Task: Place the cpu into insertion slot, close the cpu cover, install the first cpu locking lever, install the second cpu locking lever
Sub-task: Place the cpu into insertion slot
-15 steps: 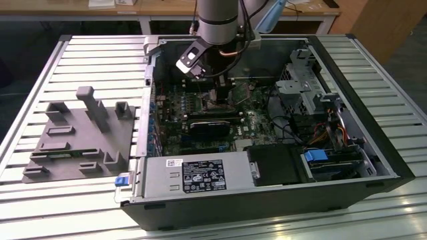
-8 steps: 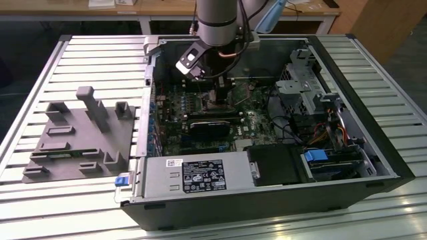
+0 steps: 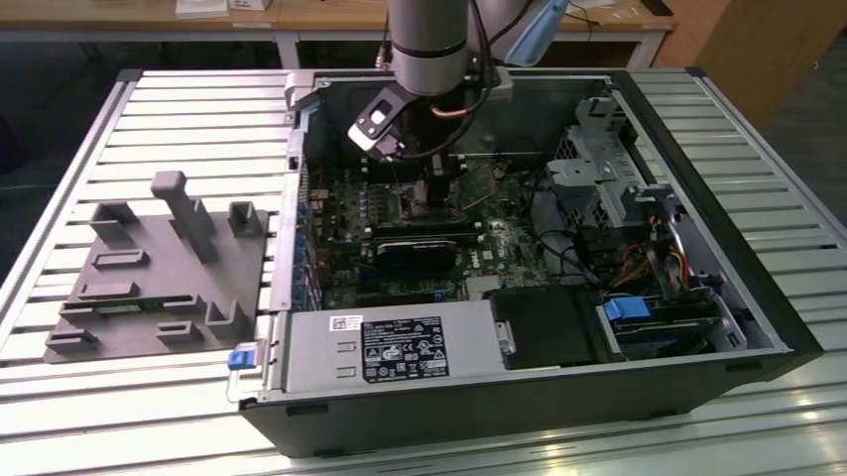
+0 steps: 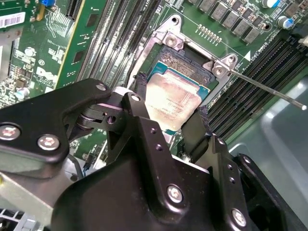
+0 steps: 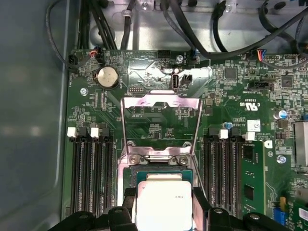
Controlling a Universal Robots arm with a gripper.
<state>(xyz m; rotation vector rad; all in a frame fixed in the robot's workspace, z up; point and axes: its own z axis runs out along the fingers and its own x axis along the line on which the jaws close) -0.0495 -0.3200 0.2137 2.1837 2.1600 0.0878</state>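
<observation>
- The arm (image 3: 427, 45) comes down almost vertically from the top of the exterior view into an open computer case (image 3: 530, 407). The case lies on its side on a slatted metal surface (image 3: 173, 99).
- Its wrist is over the far half of the green motherboard (image 5: 96, 101), and the tool (image 3: 437, 193) points straight down at the board.
- In both wrist views the tool (image 4: 172, 103) (image 5: 163, 204) is closed to a narrow gap on the cpu (image 4: 175, 96) (image 5: 163, 202). One of its black fingers (image 4: 202, 125) presses against each of two opposite edges of the chip.
- The cpu, silver top upward, sits over the insertion slot (image 4: 185, 60) (image 5: 163, 172) and covers most of it. A strip of the socket's dark contact field shows past the chip's far edge. Whether the chip rests in the socket or hangs just above it cannot be told.
- The cpu cover (image 5: 161, 101) is swung open. Its silvery frame stands up from the hinge at the slot's edge, and the board is visible through its cut-out.
- A thin locking lever (image 4: 269, 90) sticks out from a corner of the slot, raised clear of the board and crossing above the memory slots (image 4: 250, 96).
- More long black memory slots (image 5: 94, 178) flank the socket on both sides.
- On the exterior view's left, a grey moulded fixture (image 3: 159, 268) lies on the surface beside the case.
</observation>
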